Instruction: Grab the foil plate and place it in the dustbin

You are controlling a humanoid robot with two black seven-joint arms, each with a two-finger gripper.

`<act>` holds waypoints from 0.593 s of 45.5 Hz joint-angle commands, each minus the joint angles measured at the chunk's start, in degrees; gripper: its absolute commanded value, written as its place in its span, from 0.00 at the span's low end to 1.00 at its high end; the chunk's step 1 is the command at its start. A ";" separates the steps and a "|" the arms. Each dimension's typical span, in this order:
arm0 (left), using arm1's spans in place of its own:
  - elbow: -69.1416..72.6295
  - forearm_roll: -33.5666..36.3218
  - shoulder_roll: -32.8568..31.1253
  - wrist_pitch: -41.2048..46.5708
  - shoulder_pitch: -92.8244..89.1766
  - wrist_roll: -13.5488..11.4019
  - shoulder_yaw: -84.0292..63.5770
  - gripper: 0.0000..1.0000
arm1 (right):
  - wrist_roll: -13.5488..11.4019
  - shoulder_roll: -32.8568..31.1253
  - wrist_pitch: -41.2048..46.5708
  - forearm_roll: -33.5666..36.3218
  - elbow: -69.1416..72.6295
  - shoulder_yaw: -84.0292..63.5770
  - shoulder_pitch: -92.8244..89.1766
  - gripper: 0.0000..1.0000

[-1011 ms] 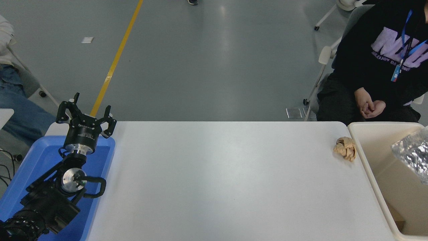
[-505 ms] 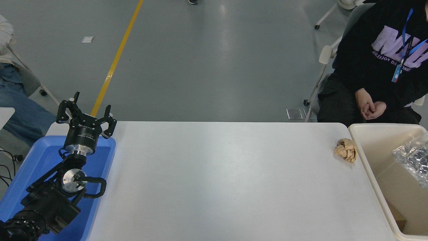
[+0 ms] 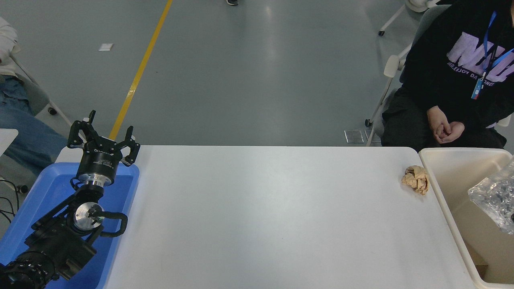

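Silver crinkled foil plate (image 3: 493,198), cream dustbin (image 3: 449,188), brown paper ball (image 3: 416,179), blue tray (image 3: 48,192).

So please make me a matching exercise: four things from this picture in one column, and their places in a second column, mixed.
Things:
1. foil plate
2. paper ball
3. left pincer
4. person's hands

Places:
A. above the blue tray
B. on the table, beside the bin's left wall
C. over the dustbin, at the picture's right edge
D. clasped, beyond the table's far edge

Pairs: 1-C, 2-B, 3-A, 4-D

Bright even overhead light, soft floor (image 3: 273,60) glare, perhaps slight blur.
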 commanded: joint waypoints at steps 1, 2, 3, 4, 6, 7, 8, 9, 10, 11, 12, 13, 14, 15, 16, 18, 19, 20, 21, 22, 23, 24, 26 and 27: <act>0.00 0.00 0.01 0.00 0.00 0.00 0.01 0.99 | 0.01 0.37 -2.46 -0.08 -1.50 0.08 -1.17 0.36; 0.00 0.00 -0.08 0.00 0.00 0.00 0.01 0.99 | 0.01 0.28 -3.33 -0.08 -1.85 0.08 -1.09 0.54; 0.00 0.00 0.01 0.00 0.00 0.00 0.01 0.99 | 0.01 0.28 -4.21 0.01 -2.29 0.08 -1.08 0.68; 0.00 0.00 -0.08 0.00 0.00 0.00 0.01 0.99 | 0.01 0.28 -5.18 0.01 -2.56 0.25 -1.08 0.76; 0.00 0.00 0.01 0.00 0.00 0.00 0.01 0.99 | 0.01 0.37 -6.94 0.10 -2.56 0.60 -1.17 0.80; 0.00 0.00 0.01 0.00 0.00 0.00 0.01 0.99 | 0.01 0.46 -7.38 0.10 -2.47 0.60 -1.17 0.80; 0.00 0.00 0.01 0.00 0.00 0.00 0.01 0.99 | 0.01 0.46 -7.65 0.10 -2.38 0.69 -1.17 0.80; 0.00 0.00 -0.08 0.00 0.00 0.00 0.01 0.99 | 0.01 0.46 -7.74 0.10 -2.30 0.69 -1.26 0.80; 0.00 0.00 0.01 0.00 0.00 0.00 0.01 0.99 | 0.01 0.46 -7.74 0.10 -2.12 0.69 -1.26 0.80; 0.00 0.00 0.01 0.00 0.00 0.00 0.01 0.99 | 0.01 0.46 -7.74 0.10 -1.95 0.78 -1.26 0.80; 0.00 0.00 0.01 0.00 0.00 0.00 0.01 0.99 | 0.01 0.46 -7.74 0.10 -1.94 0.78 -1.17 0.81; 0.00 0.00 0.01 0.00 0.00 0.00 0.01 0.99 | 0.01 0.37 -7.74 0.10 -1.94 0.78 -1.17 0.81; 0.00 0.00 0.01 0.00 0.00 0.00 0.01 0.99 | 0.01 0.37 -7.74 0.10 -1.94 0.78 -1.17 0.81; 0.00 0.00 0.01 0.00 0.00 0.00 0.01 0.99 | 0.01 0.28 -7.74 0.10 -1.86 0.78 -1.17 0.81; 0.00 0.00 0.01 0.00 0.00 0.00 0.01 0.99 | 0.01 0.19 -7.65 0.18 -1.77 0.78 -1.09 0.81; 0.00 0.00 0.01 0.00 0.00 0.00 0.01 0.99 | 0.01 0.02 -7.65 0.18 -0.98 0.78 -0.82 0.81; 0.00 0.00 0.01 0.00 0.00 0.00 0.01 0.99 | 0.01 -0.07 -7.65 0.10 -0.54 0.78 -0.65 0.81; 0.00 0.00 0.01 0.00 0.00 0.00 0.01 0.99 | 0.01 -0.07 -7.65 0.10 -0.02 0.78 -0.56 0.81; 0.00 0.00 0.01 0.00 0.00 0.00 0.01 0.99 | 0.01 -0.24 -7.65 0.10 0.43 0.78 -0.47 0.81; 0.00 0.00 0.01 0.00 0.00 0.00 0.01 0.99 | 0.01 -0.51 -7.65 0.10 1.04 0.78 -0.47 0.81; 0.00 0.00 0.01 0.00 0.00 0.00 0.01 0.99 | 0.09 -0.86 -7.65 0.10 1.57 0.78 -0.30 0.81; 0.00 0.00 0.01 0.00 0.00 0.00 0.01 0.99 | 0.09 -1.21 -7.65 0.10 2.01 0.78 -0.03 0.81; 0.00 0.00 0.01 0.00 0.00 0.00 0.01 0.99 | 0.09 -1.65 -7.65 0.10 2.62 0.69 0.58 0.81; 0.00 0.00 0.01 0.00 0.00 0.00 0.01 0.99 | 0.09 -1.74 -7.65 0.10 2.97 0.61 0.93 0.81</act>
